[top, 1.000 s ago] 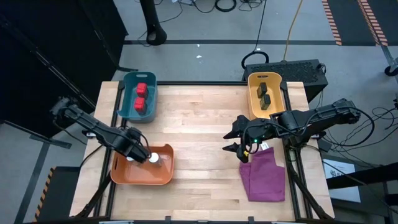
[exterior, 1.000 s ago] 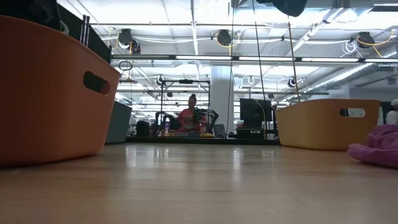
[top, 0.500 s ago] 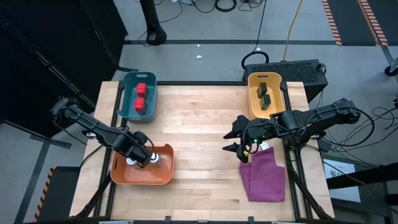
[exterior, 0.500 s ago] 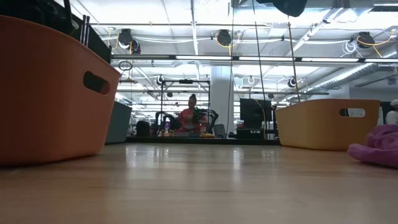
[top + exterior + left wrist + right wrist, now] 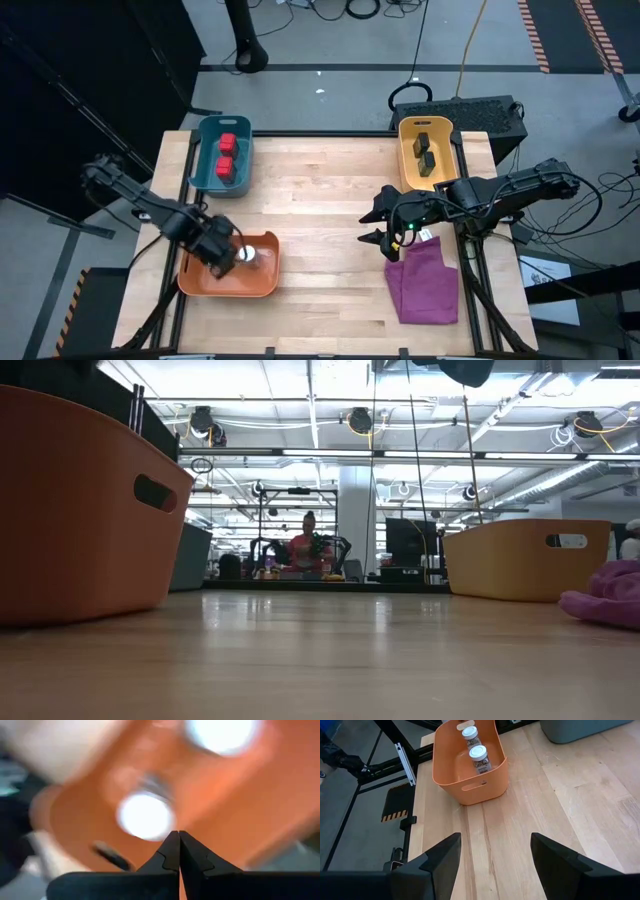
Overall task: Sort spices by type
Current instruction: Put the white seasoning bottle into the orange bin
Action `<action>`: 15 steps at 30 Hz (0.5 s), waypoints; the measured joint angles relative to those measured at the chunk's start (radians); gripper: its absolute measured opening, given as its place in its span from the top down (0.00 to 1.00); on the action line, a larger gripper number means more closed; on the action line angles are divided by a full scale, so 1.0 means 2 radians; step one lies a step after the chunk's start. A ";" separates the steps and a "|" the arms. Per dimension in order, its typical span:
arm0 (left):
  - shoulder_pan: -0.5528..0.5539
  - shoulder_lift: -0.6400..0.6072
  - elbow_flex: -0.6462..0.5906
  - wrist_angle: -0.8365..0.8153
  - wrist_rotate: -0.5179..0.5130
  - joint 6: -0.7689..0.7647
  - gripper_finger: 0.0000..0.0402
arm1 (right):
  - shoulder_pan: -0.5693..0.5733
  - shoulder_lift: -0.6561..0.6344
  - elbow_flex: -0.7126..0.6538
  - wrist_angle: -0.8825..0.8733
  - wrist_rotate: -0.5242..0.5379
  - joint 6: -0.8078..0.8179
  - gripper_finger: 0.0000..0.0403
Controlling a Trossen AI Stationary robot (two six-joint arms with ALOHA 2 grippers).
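At lower left of the high view, orange bin [image 5: 232,280]: held both clear jars with white lids [image 5: 479,759], standing side by side, as the right wrist view showed. Left gripper [image 5: 222,258] sat over this bin's left part; its fingers [image 5: 176,851] were pressed together with nothing between them.

Upper left, teal bin [image 5: 221,152]: two red boxes [image 5: 226,154], one behind the other.

Upper right, yellow bin [image 5: 427,152]: two dark grey boxes [image 5: 424,151].

Centre right, right gripper [image 5: 381,226]: parked above bare table [image 5: 320,210], fingers spread wide and empty, just beside the purple cloth [image 5: 425,282] at lower right.

Step in hand, as judged: the last placement appeared complete, since each type occupied its own bin and no container lay loose on the wood. Next move, as judged: lifting the left gripper straight up and clear of the orange bin, minding the jar lids close beneath it, then parking the arm.
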 joint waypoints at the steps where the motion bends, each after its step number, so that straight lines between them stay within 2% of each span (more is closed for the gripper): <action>1: -0.011 0.000 0.007 0.019 0.011 0.010 0.99 | 0.000 0.000 0.000 0.000 0.000 0.000 0.45; 5: -0.061 0.003 0.007 0.106 0.034 0.049 0.99 | 0.000 0.000 0.000 0.000 0.000 0.002 0.45; 11: -0.095 0.044 0.003 0.038 0.028 0.055 0.99 | 0.000 0.000 0.000 0.000 0.009 -0.001 0.45; 15: -0.097 0.071 0.003 0.032 0.005 0.094 0.99 | 0.000 0.000 0.000 0.000 0.010 -0.006 0.45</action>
